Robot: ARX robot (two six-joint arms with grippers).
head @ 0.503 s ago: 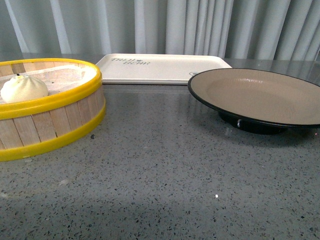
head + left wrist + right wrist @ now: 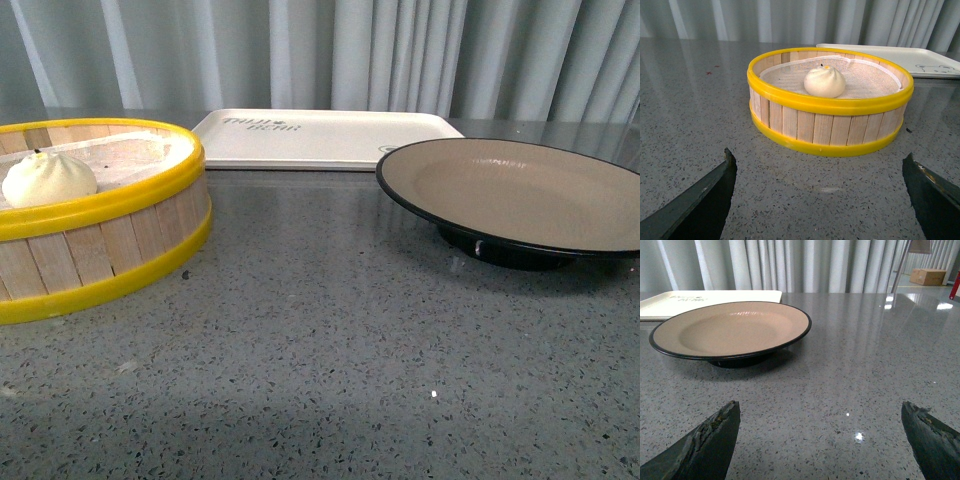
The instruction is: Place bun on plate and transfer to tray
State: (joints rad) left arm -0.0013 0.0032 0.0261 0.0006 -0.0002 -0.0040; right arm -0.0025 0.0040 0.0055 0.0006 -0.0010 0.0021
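The white bun [image 2: 48, 178] sits inside the yellow-rimmed wooden steamer basket [image 2: 110, 240] at the left; it also shows in the left wrist view [image 2: 825, 82]. The tan plate [image 2: 520, 190] with a black rim stands at the right, empty, and shows in the right wrist view [image 2: 730, 330]. The off-white tray [image 2: 320, 137] lies at the back, empty. My left gripper [image 2: 820, 195] is open and empty, low over the table, short of the basket. My right gripper [image 2: 820, 435] is open and empty, short of the plate. Neither arm shows in the front view.
The grey speckled table [image 2: 320, 350] runs between basket and plate. Grey curtains [image 2: 330, 50] hang behind the tray. A cardboard box [image 2: 929, 276] stands far off in the right wrist view.
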